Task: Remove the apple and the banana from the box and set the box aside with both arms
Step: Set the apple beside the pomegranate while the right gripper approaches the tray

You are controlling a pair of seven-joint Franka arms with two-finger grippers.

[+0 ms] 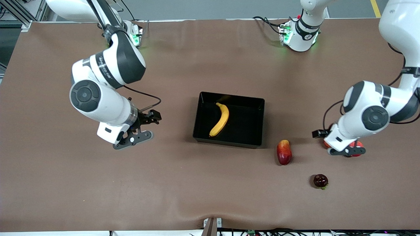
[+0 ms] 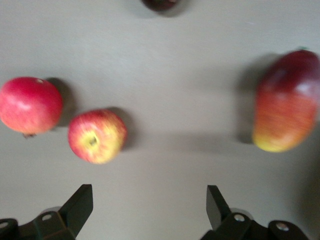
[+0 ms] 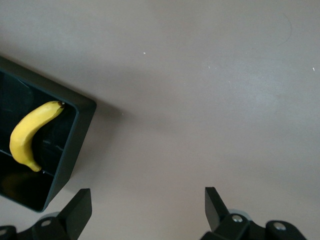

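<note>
I am holding my right gripper (image 1: 139, 129) spread and empty over bare table at centre-left of the front view, with the box (image 1: 259, 104) lying toward the frame's middle from it. The banana (image 1: 220, 119) is lying in the box, its long axis running roughly top to bottom, and my right gripper is the closer one to it. My left gripper (image 1: 344, 149), fingers (image 2: 80, 202) spread, is moving fast well above the table, right of centre near the apple (image 2: 96, 136), which is resting on the table outside the box, probably just released.
</note>
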